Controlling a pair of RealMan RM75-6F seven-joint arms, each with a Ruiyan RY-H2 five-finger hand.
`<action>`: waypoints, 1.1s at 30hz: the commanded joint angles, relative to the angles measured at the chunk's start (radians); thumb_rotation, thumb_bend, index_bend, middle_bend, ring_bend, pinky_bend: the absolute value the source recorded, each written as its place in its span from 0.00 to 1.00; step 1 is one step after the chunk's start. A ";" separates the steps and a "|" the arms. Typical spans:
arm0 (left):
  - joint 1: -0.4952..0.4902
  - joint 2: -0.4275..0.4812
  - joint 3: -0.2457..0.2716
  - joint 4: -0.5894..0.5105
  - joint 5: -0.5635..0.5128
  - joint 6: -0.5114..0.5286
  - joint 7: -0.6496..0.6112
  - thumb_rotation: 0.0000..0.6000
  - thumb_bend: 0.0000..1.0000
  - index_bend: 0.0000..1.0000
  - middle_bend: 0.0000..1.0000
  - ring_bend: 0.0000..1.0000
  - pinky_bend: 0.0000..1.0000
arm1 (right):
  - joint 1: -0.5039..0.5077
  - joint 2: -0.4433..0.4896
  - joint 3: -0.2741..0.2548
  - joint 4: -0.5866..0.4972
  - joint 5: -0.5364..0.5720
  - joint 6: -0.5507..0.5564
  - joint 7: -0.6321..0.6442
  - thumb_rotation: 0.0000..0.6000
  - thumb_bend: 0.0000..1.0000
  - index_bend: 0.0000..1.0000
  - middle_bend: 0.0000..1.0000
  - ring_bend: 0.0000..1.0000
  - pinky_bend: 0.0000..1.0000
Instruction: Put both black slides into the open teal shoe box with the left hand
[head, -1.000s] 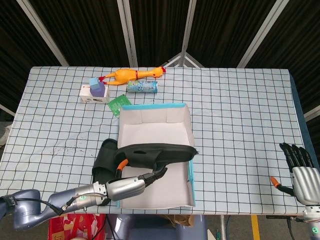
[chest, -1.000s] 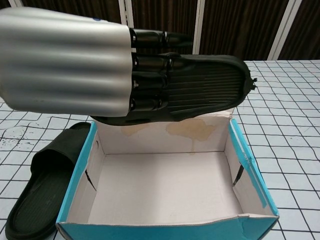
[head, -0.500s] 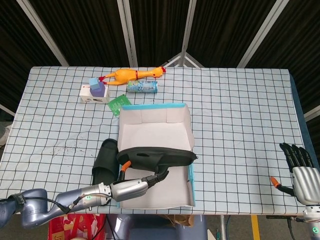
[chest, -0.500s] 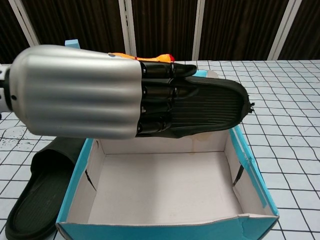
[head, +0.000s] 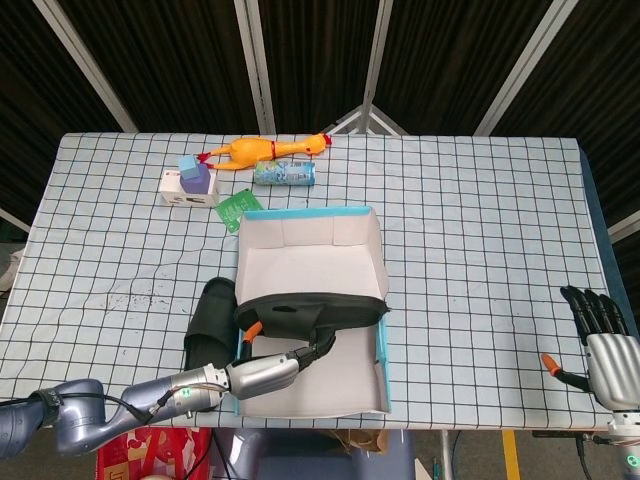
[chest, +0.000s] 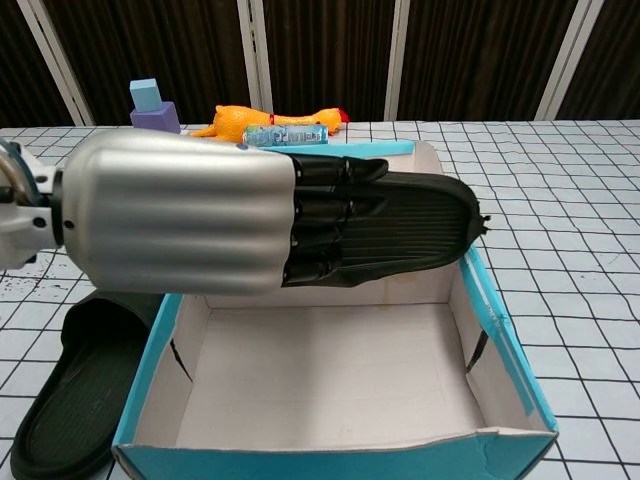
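Head view, left hand: your left hand (head: 262, 372) holds the first slide (head: 312, 312) crosswise above the teal shoe box (head: 380, 268), fingers closed on its left part.
Head view, second slide: the second slide (head: 208, 322) lies on the table (head: 480, 230), touching the left wall of the box.
Head view, right hand: your right hand (head: 603, 345) rests at the near right, fingers spread, holding nothing.
Chest view, grip: the fingers (chest: 330, 225) wrap the ribbed sole (chest: 425, 232), which hangs over the open inside of the box.
Handling: the slide looks light and soft, so it may bend; I judge that you should hold the next one at the strap or at mid-sole.
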 joint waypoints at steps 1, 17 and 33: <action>-0.006 -0.006 -0.002 0.007 -0.001 -0.006 -0.001 1.00 0.55 0.45 0.48 0.07 0.07 | -0.001 0.001 0.000 0.000 0.000 0.001 0.003 1.00 0.25 0.05 0.09 0.04 0.04; -0.006 -0.039 0.016 0.053 -0.002 -0.012 -0.006 1.00 0.55 0.46 0.48 0.07 0.07 | -0.006 0.004 -0.001 -0.001 -0.006 0.010 0.011 1.00 0.25 0.05 0.09 0.04 0.04; -0.031 -0.069 0.060 0.116 0.052 0.024 -0.101 1.00 0.55 0.46 0.48 0.07 0.07 | -0.007 0.006 0.000 -0.002 -0.006 0.013 0.014 1.00 0.25 0.05 0.09 0.04 0.04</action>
